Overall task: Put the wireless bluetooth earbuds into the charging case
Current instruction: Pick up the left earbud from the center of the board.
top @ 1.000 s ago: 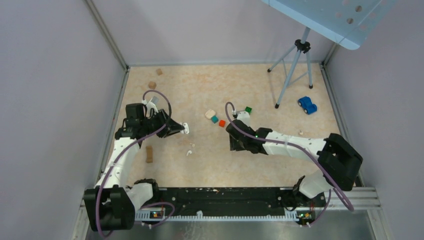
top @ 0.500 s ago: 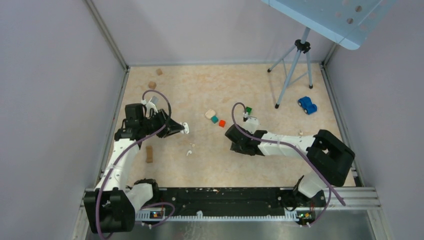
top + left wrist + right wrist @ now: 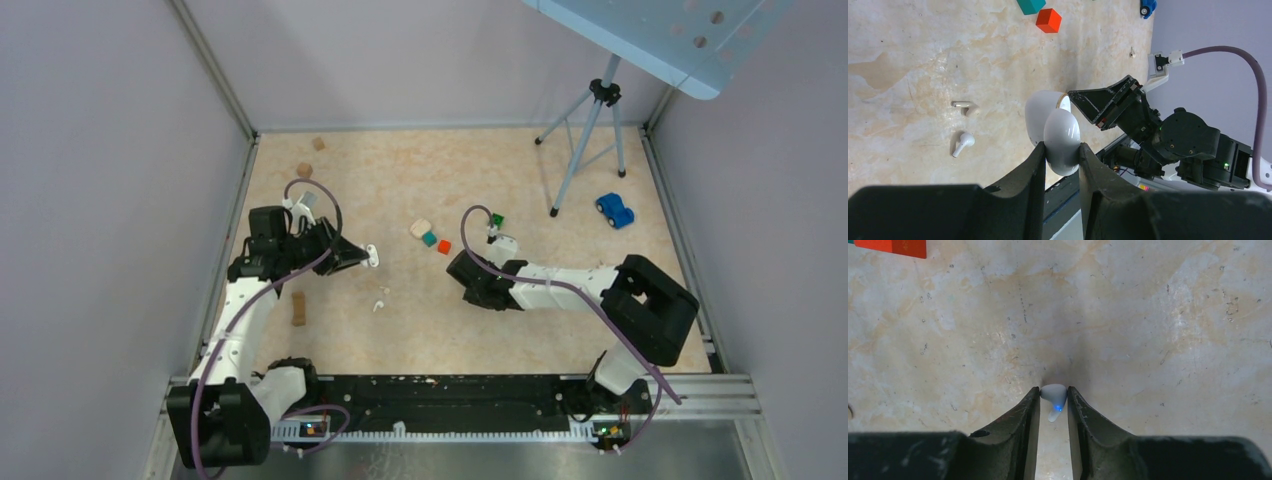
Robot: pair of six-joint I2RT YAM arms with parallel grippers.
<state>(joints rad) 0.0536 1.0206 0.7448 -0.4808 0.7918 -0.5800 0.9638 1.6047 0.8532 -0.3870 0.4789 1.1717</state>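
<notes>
Your right hand is pinching one earbud by its bulb between the fingertips. The stem points back toward the wrist and a blue light shows on it. That grip probably leaves the stem free to drop into a well. The wrist view doesn't show whether it hangs clear of the worktop.

Your left hand is clamped on the charging case. It grips one pale shell, and the other is swung open just past the fingertips, facing the right hand. To my eye you're holding it up as a target for loading.

The second earbud lies loose on the worktop to one side of the left hand's fingertips, not yet collected. A beige bead sits near it.

The worktop is flat, mottled beige and scuffed, so the tiny white pieces are easy to lose against it. A red cube and a teal cube sit farther out beyond the left hand. Plain pale walls box you in. A tripod and a blue toy car stand well beyond the right hand.
</notes>
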